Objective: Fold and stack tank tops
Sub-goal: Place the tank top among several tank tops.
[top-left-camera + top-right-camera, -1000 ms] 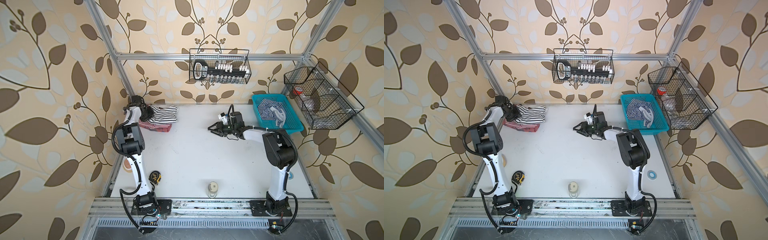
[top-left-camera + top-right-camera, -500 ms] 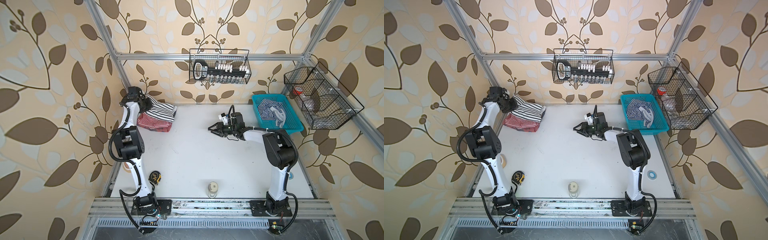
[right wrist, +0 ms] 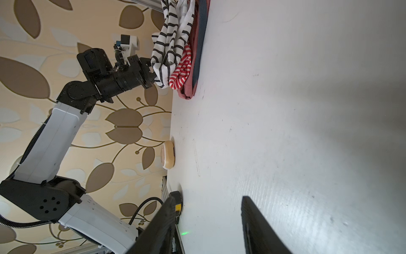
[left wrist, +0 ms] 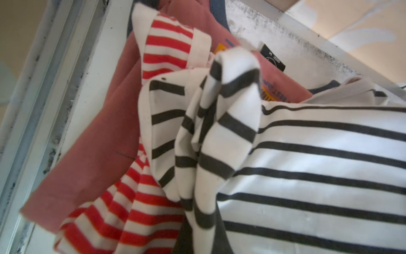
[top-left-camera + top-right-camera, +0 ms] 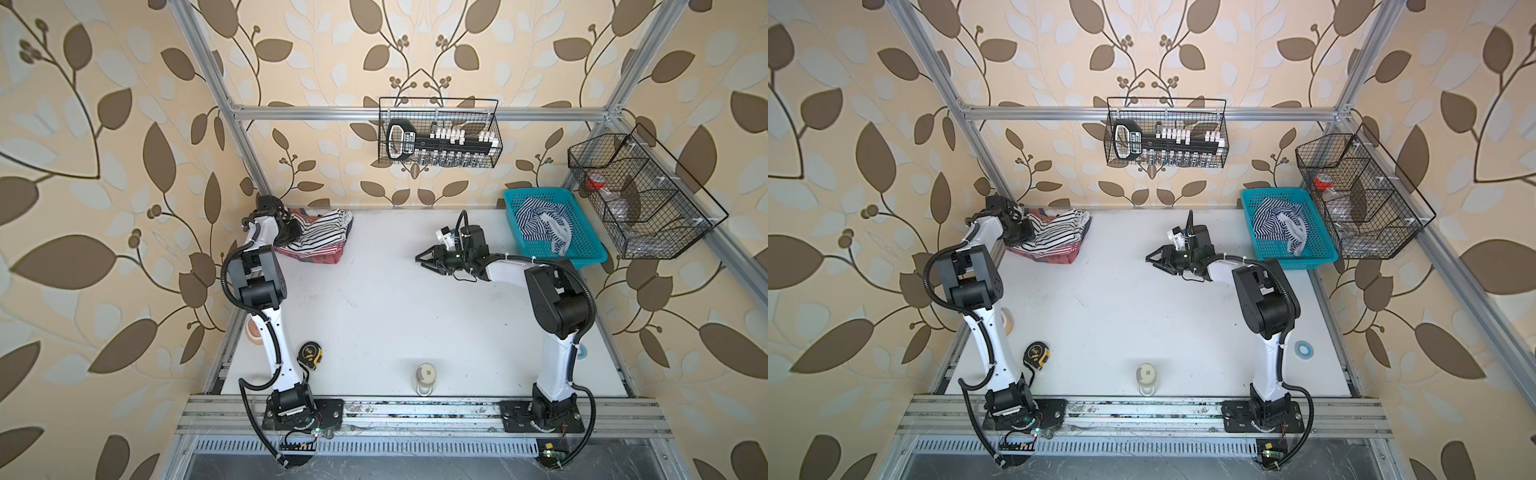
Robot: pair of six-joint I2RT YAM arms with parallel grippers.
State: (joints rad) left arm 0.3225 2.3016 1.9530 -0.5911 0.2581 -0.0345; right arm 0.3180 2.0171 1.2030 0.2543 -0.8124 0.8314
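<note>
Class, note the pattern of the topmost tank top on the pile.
The tank top is white with black stripes, clearest in the left wrist view.

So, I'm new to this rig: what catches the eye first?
The left claw pinches the black-striped tank top on the clothes pile at the far left corner of the table. The right claw hangs open and empty over its middle, and a navy-striped top lies crumpled in the blue basket at the far right.
</note>
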